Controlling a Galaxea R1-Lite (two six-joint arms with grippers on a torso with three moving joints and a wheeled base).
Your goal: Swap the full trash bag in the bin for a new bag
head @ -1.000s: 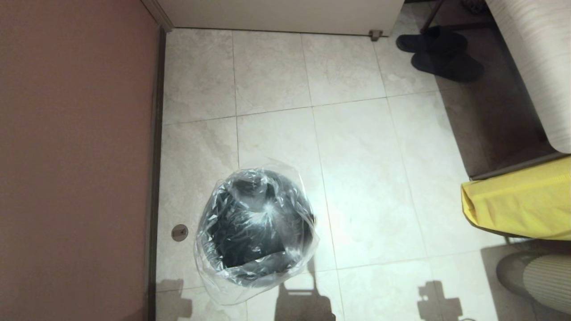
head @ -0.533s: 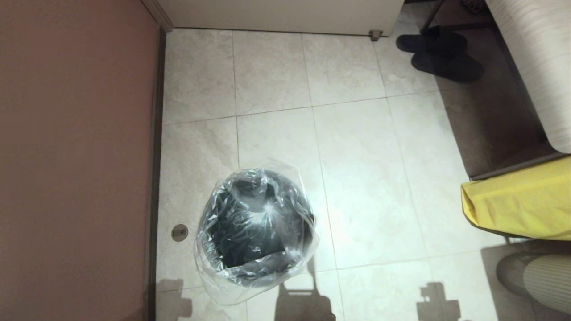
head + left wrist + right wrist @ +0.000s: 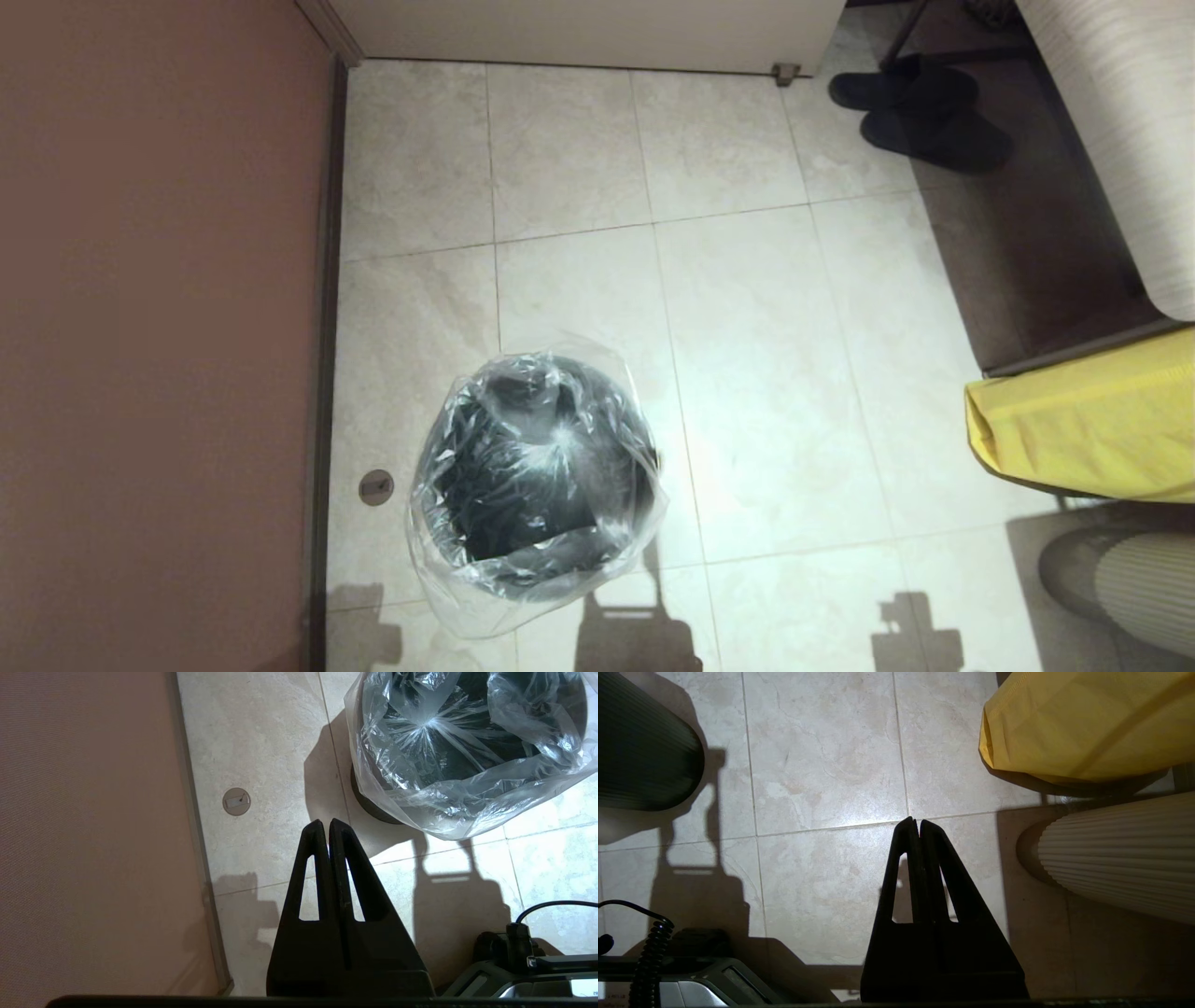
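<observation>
Beside the brown wall [image 3: 159, 336], the bin [image 3: 551, 467] stands upright on the tiled floor [image 3: 747, 373], mouth up, its rim veiled by the new bag [image 3: 467, 597] draped over it. Both arms are out of the head view. Near the bin, the left gripper [image 3: 325, 822] hangs with fingers closed, empty; the right gripper [image 3: 913, 820], likewise closed and empty, hangs near the yellow sack [image 3: 1087, 723].
</observation>
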